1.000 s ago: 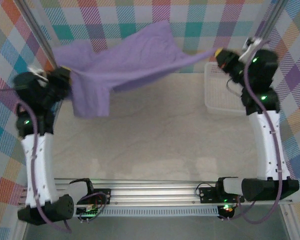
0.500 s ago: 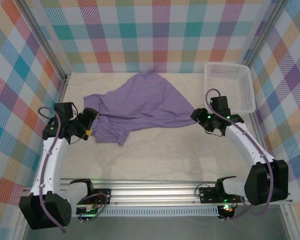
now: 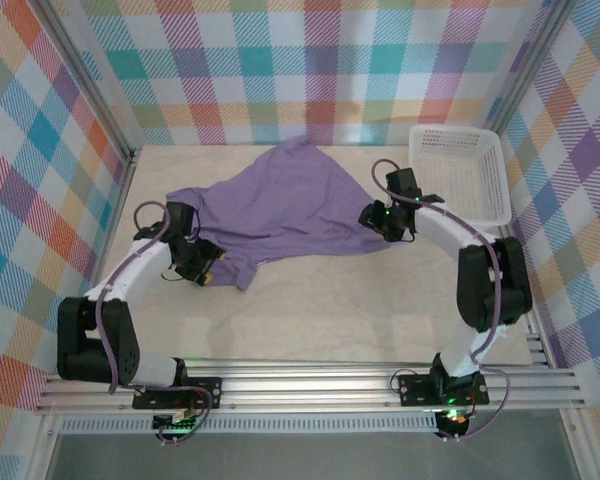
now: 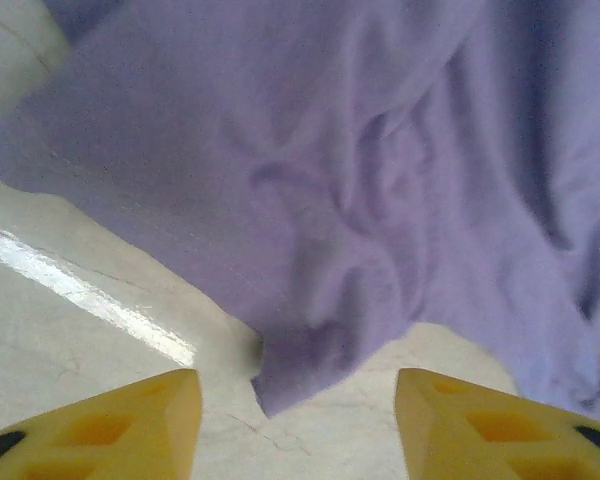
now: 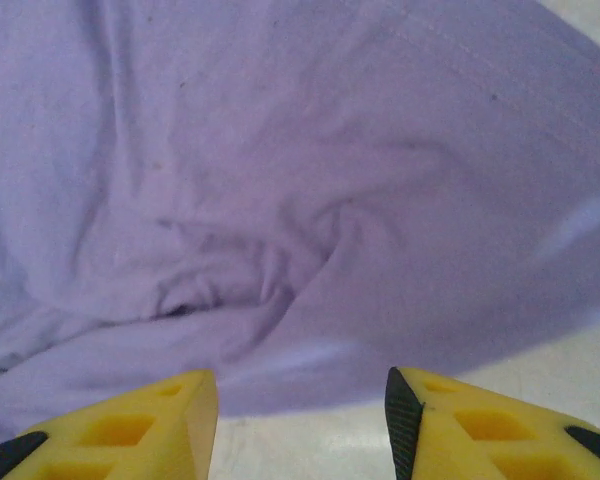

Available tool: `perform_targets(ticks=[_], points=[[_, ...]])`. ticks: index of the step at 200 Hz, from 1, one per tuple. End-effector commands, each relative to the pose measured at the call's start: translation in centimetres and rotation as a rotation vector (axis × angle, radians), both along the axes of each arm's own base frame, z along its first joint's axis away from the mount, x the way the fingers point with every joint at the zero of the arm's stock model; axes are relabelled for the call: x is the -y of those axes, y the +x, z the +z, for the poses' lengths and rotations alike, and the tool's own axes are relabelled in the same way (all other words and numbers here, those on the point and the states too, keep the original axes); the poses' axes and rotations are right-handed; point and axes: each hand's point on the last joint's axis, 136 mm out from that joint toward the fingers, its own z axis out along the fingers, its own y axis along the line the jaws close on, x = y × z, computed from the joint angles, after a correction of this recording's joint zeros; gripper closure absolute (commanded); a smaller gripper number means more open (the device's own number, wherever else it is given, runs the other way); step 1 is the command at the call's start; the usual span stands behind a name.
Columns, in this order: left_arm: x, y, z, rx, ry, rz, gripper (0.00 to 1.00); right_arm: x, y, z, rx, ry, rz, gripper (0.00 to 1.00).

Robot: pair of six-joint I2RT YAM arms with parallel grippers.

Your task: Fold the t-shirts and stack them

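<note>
— How far along?
— Barely. The t-shirt [image 3: 280, 205] lies rumpled and unfolded on the tabletop [image 3: 320, 300]. The left end effector [image 4: 295, 385] and right end effector [image 5: 300, 380] stand part-open, holding nothing. All folding remains.

- We find the top view bright and evenly lit. The light is diffuse, and the shadow along the t-shirt's [image 3: 280, 205] edges is faint.
- The tabletop [image 3: 310, 300] shows pale, soft reflections near its front rail.
- In the left wrist view, a thin white streak of glare crosses the tabletop. The cloth looks soft and slightly smeared, with a small dark shadow beneath its corner.
- The yellow tips of the left pincer [image 4: 295, 410] and right pincer [image 5: 300, 410] are out of focus.
- In the right wrist view, we see gentle shading in the folds and a paler sheen at the right.
</note>
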Motion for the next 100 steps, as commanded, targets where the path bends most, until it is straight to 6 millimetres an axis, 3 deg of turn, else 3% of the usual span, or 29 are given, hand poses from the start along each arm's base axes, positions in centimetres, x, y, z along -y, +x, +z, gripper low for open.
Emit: perform_targets(ticks=[1,44,59,75,100], points=[[-0.7,-0.4,-2.7,-0.058,0.041,0.035,0.49,0.1,0.5,-0.1,-0.029,-0.001,0.029,0.52],[-0.7,-2.7,-3.8,-0.120,0.115,0.015,0.46,1.0,-0.4,-0.9,-0.065,-0.033,0.024,0.50],[-1.4,-2.5,-3.8,-0.096,0.145,0.023,0.38,1.4,-0.6,-1.4,-0.075,-0.038,0.022,0.49],[-1.7,-0.9,-3.2,-0.023,0.176,0.003,0.33,1.8,-0.6,-2.0,-0.091,-0.048,0.020,0.49],[-3.2,-1.6,-3.6,-0.083,0.245,0.008,0.32,2.8,-0.7,-2.5,-0.108,-0.088,0.015,0.48]])
